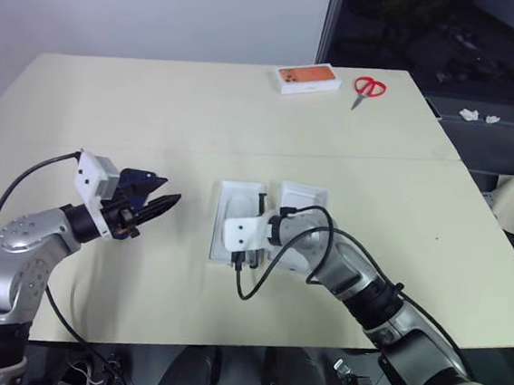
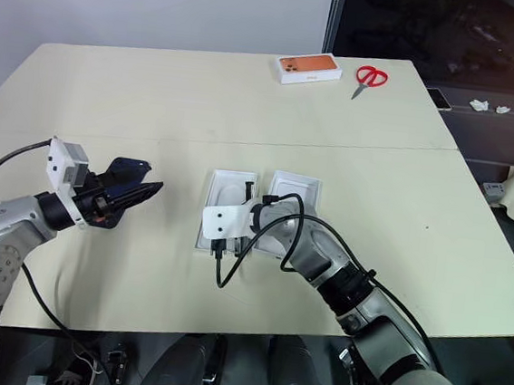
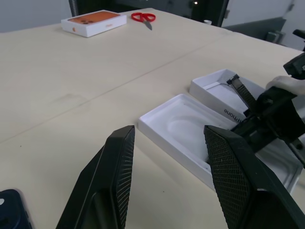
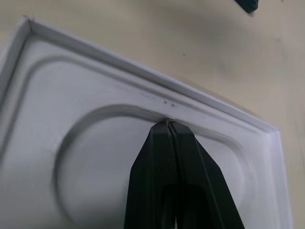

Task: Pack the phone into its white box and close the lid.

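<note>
- Table (image 1: 244,137): pale top across the frame; work sits at centre.
- Right arm: reaches in from lower right and bends toward centre, wrist angled down over the box.
- Left arm: comes in from lower left, forearm about level, wrist aimed toward the box from the left.
- Box (image 1: 229,199): open at centre, insert (image 4: 95,157) seated inside, oval recess up. No phone in it.
- Lid (image 1: 311,198): just right of the box, inside up, not fitted.
- Phone (image 3: 9,212): centre left, on the table well below the left gripper, mostly hidden. No contact.
- Left gripper (image 3: 169,131): fingers spread, nothing between them.
- Right gripper (image 4: 170,125): fingers clenched together, tips at the rim of the oval recess, nothing seen pinched.
- Step, as judged: preparing the box, before loading. Packing and closing not yet done.
- Next move, as judged: the right gripper must clear the box. The left needs a firm grip on the phone, then a flat, aligned carry into the tray.
- Orange box (image 1: 307,79) and scissors (image 1: 369,87): upper right, well apart from the work.
</note>
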`<state>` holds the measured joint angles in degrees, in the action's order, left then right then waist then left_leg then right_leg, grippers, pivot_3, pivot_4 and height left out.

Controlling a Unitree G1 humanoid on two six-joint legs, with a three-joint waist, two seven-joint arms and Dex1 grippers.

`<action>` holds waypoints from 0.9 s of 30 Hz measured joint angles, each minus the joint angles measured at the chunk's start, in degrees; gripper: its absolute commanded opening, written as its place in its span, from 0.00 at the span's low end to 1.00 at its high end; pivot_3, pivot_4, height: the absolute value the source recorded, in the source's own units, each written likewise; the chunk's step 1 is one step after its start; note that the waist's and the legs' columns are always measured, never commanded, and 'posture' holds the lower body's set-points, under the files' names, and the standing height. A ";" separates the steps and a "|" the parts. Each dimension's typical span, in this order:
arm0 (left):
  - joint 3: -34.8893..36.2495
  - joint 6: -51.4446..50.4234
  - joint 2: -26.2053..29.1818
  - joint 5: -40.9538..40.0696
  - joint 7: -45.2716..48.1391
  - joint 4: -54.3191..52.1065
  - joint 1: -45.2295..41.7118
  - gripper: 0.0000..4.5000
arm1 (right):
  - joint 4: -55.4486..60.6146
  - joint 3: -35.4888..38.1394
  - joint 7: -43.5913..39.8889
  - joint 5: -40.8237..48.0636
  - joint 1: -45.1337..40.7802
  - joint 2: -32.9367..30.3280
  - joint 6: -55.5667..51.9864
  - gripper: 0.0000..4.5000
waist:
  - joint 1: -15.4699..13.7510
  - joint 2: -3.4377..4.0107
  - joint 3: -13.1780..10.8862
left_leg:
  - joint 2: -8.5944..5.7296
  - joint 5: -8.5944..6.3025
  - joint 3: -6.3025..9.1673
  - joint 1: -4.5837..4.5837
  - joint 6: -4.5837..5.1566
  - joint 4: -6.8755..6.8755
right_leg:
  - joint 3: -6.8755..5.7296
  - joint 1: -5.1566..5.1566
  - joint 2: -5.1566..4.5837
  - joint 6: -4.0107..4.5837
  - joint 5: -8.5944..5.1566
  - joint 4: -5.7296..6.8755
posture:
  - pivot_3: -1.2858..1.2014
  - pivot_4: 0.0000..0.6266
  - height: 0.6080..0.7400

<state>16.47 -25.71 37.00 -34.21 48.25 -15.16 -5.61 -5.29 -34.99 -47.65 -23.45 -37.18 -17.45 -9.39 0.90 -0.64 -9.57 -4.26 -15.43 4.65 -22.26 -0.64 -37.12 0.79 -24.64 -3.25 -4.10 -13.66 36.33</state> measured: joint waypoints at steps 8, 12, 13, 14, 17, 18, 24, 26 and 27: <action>-0.06 0.37 0.00 0.52 -0.03 1.34 -0.94 0.54 | -4.36 3.43 3.77 -0.36 -2.41 -1.58 1.42 0.01 | -0.10 0.00 0.00 | -0.01 0.00 0.00 -0.01 0.00 0.00 | 0.00 0.01 -0.01 0.00 0.00 -0.02 | 0.52 0.24 1.00; -0.21 0.75 0.00 1.15 0.04 1.63 -0.99 0.54 | -6.42 2.91 4.42 -1.75 -2.31 -1.69 2.96 0.01 | 0.12 0.00 0.00 | 0.00 0.00 0.00 0.00 0.00 0.02 | 0.00 -0.01 0.01 0.00 0.00 -0.01 | 0.52 0.24 1.00; -0.36 1.03 0.00 1.21 0.05 1.63 -1.02 0.54 | -6.57 2.75 4.55 -2.26 -2.36 -1.71 3.66 0.01 | 0.11 0.00 0.00 | 0.01 0.00 0.00 0.00 0.00 0.02 | 0.00 -0.01 0.01 0.00 0.00 0.00 | 0.52 0.24 1.00; -0.46 1.18 0.00 1.26 0.05 1.64 -1.03 0.54 | -6.69 2.46 4.65 -2.81 -2.54 -1.81 4.44 0.01 | 0.11 -0.01 0.01 | 0.01 0.00 0.00 0.01 0.00 0.02 | 0.00 0.00 0.01 0.00 0.00 0.00 | 0.52 0.24 1.00; -0.83 1.51 -0.01 1.57 0.04 1.65 -1.03 0.54 | -6.84 1.91 4.99 -4.18 -2.83 -2.27 6.18 0.01 | 0.05 -0.04 0.02 | 0.01 0.00 0.00 0.13 0.00 0.02 | 0.00 0.12 0.01 0.00 0.00 -0.01 | 0.52 0.24 1.00; -1.13 1.61 -0.01 1.72 0.05 1.65 -1.03 0.54 | -6.83 1.93 4.85 -4.45 -2.88 -2.31 6.30 0.01 | 0.04 -0.04 0.03 | 0.01 0.00 0.00 0.16 0.00 0.02 | 0.00 0.16 0.01 0.00 0.00 -0.01 | 0.52 0.24 1.00; -1.19 2.29 0.00 2.01 0.03 1.73 -1.03 0.54 | -6.78 2.27 3.23 -4.52 -3.12 -2.93 4.36 0.01 | -0.11 -0.03 0.02 | 0.00 0.00 0.00 0.16 0.01 0.02 | 0.00 0.16 0.00 0.00 0.00 -0.01 | 0.52 0.24 1.00; -1.20 2.43 -0.01 2.10 0.02 1.76 -1.03 0.54 | -6.72 2.27 3.22 -4.70 -3.45 -2.90 3.18 0.01 | -0.13 -0.03 0.02 | 0.00 0.00 0.00 0.16 0.01 0.02 | 0.00 0.15 0.00 0.00 0.00 -0.01 | 0.52 0.24 1.00; -1.20 2.47 -0.01 2.15 0.02 1.76 -1.03 0.54 | -6.70 2.28 3.22 -4.97 -3.59 -2.90 2.63 0.01 | -0.15 -0.03 0.02 | 0.00 0.00 0.00 0.16 0.01 0.02 | 0.00 0.16 0.00 0.00 0.00 -0.01 | 0.52 0.24 1.00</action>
<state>15.28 -23.24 36.99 -32.05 48.27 -13.40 -6.64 -12.00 -32.71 -44.43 -28.42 -40.77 -20.35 -6.76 0.75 -0.68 -9.55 -4.26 -15.44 4.66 -22.10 -0.63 -37.11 0.79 -24.48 -3.25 -4.10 -13.66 36.32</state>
